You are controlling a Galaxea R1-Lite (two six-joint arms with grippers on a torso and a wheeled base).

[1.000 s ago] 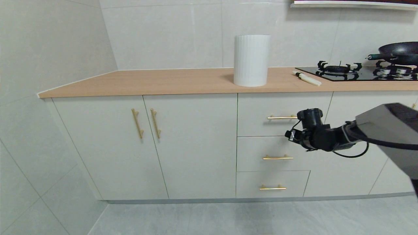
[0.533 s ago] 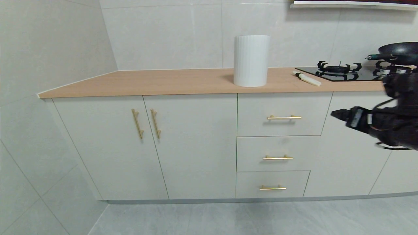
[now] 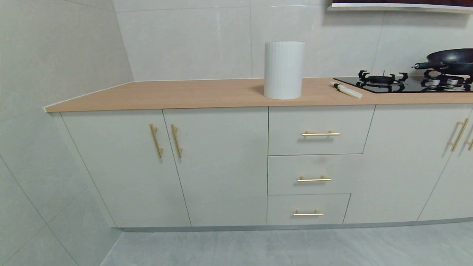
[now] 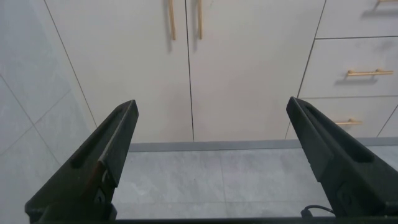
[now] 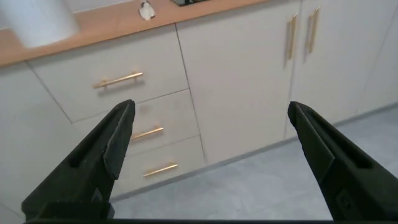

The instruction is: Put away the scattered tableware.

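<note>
A light wooden countertop (image 3: 184,94) ran along a pale tiled wall (image 3: 184,40) into a corner, above cream cabinets with slim brass handles: a pair of doors (image 3: 166,166), then a stack of three drawers (image 3: 314,173), then further doors toward the robot's right. The floor (image 3: 258,247) was grey tile. A tall white ribbed canister (image 3: 284,70) stood upright on the counter above the drawers. Beyond it sat a black gas hob (image 3: 399,83) with a dark frying pan (image 3: 449,59) on its far burner.

The scattered piece, a pale utensil (image 3: 346,89) with a dark tip, lay flat on the counter between the canister and the hob, just beside the hob's edge. Any marking on it was too small to read.

The right gripper (image 5: 211,162) was drawn back from the cabinets, fingers spread wide and empty, well apart from the utensil up on the counter. The left gripper (image 4: 211,162) was likewise splayed and empty, low before the paired doors and the floor.
</note>
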